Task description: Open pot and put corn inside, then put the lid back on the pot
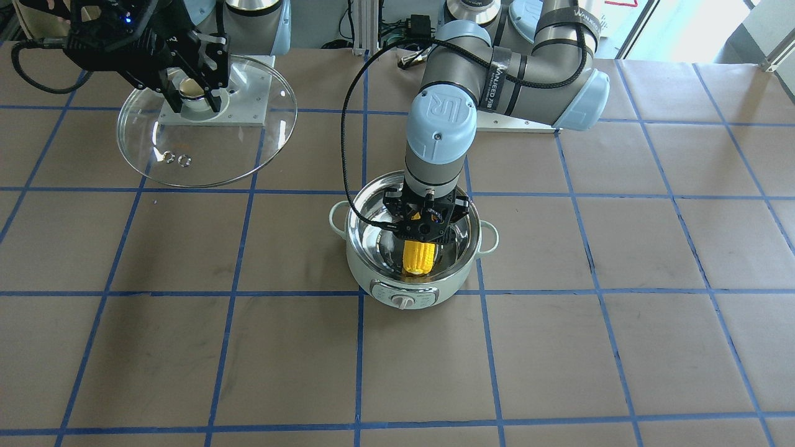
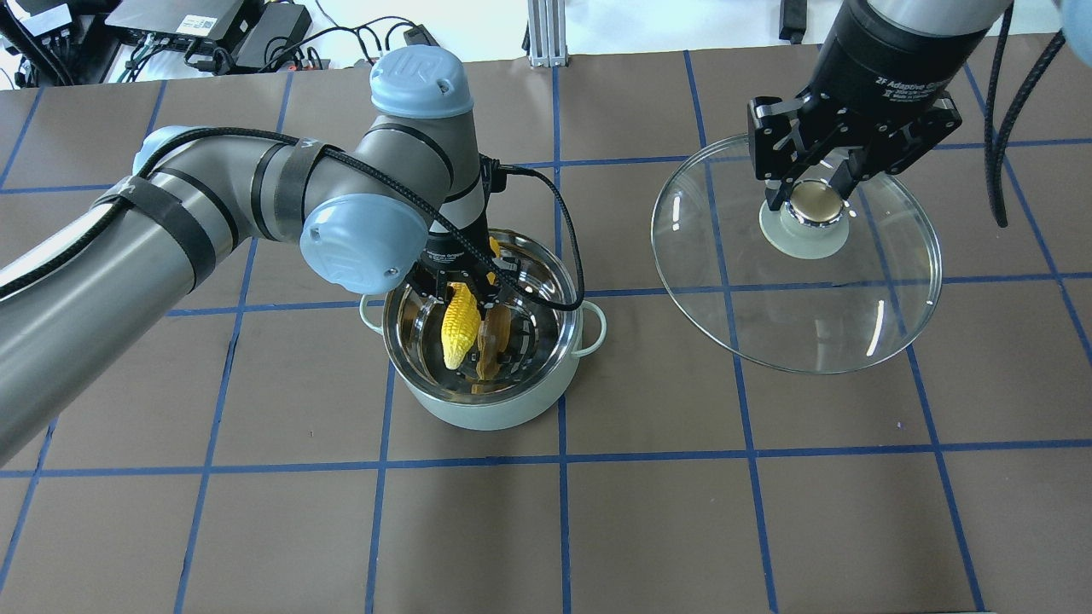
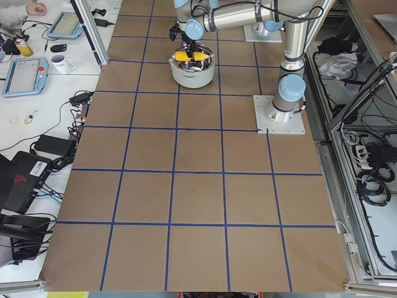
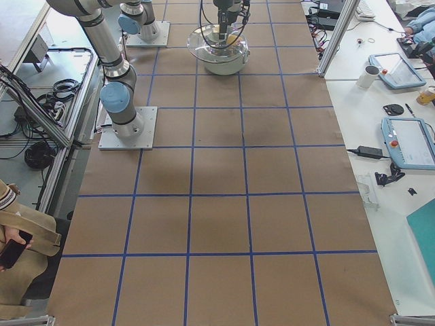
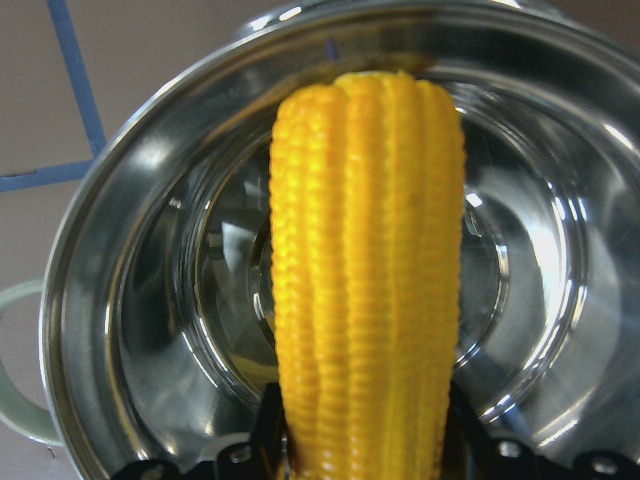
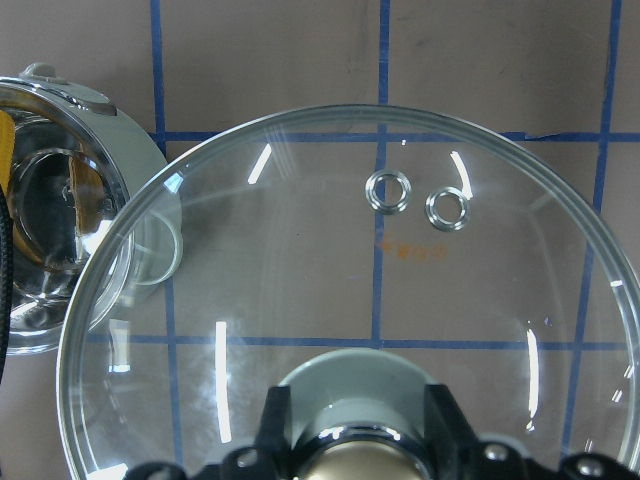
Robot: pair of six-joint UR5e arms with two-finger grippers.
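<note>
While left gripper (image 2: 467, 294) clamps the corn (image 2: 458, 331) down inside the open pot (image 2: 478, 411) and right gripper (image 2: 815, 201) clamps the lid (image 2: 810, 315) by its knob off to the side, we're mid-insert; next: release, retract, relid.

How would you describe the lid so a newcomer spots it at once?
Start at the mint-green pot mid-table, then find the right gripper off to its side. Its jaws hold the lid. It is the only clear glass disc, with two vent rings.
</note>
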